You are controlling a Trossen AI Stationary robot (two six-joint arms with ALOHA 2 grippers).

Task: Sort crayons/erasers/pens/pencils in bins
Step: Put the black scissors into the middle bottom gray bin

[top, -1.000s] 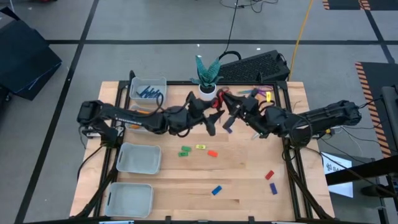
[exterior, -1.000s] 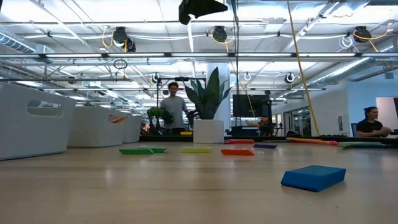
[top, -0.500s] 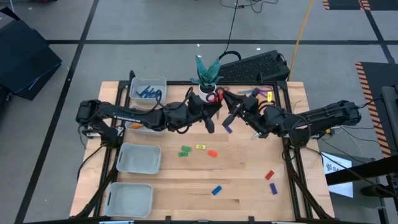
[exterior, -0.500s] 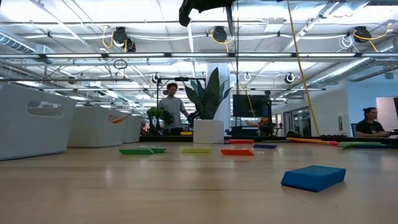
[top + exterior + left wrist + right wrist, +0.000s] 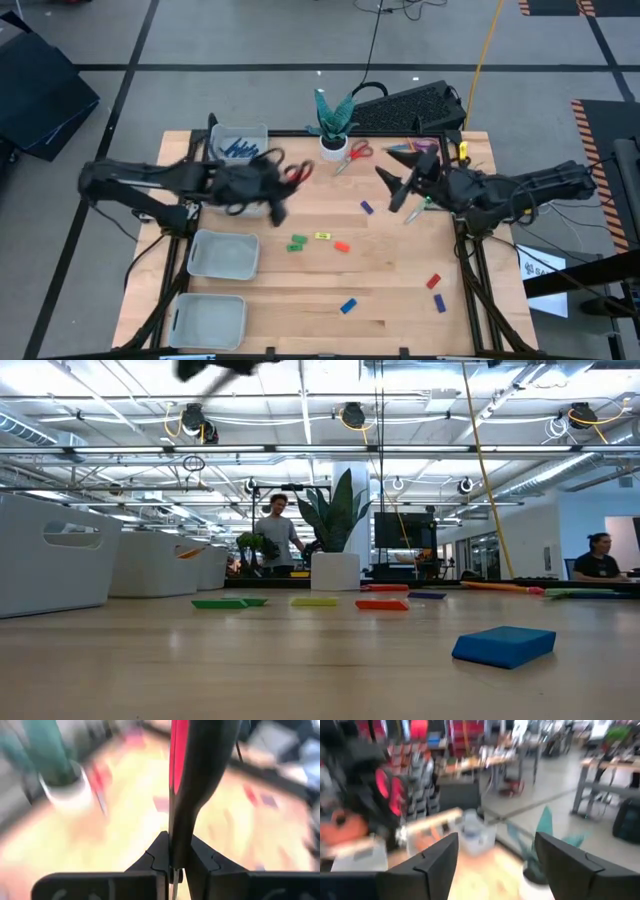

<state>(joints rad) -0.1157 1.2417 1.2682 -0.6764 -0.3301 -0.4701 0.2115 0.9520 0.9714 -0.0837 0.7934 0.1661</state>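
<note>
While the left claw point(image 5: 285, 180) hangs above the worktop point(image 5: 400, 300) just beside the back bin point(image 5: 238, 146) holding pens point(image 5: 240, 150), its fingers are clamped on red-handled scissors point(image 5: 192, 775). Right claw point(image 5: 392, 185) is raised near the back right, fingers point(image 5: 432, 865) spread apart and holding nothing. Erasers lie loose: green point(image 5: 297, 242), yellow point(image 5: 323, 236) and red point(image 5: 342, 246) mid-worktop, blue point(image 5: 348, 306) nearer the front. Two bins point(image 5: 222, 255) at the left hold nothing.
</note>
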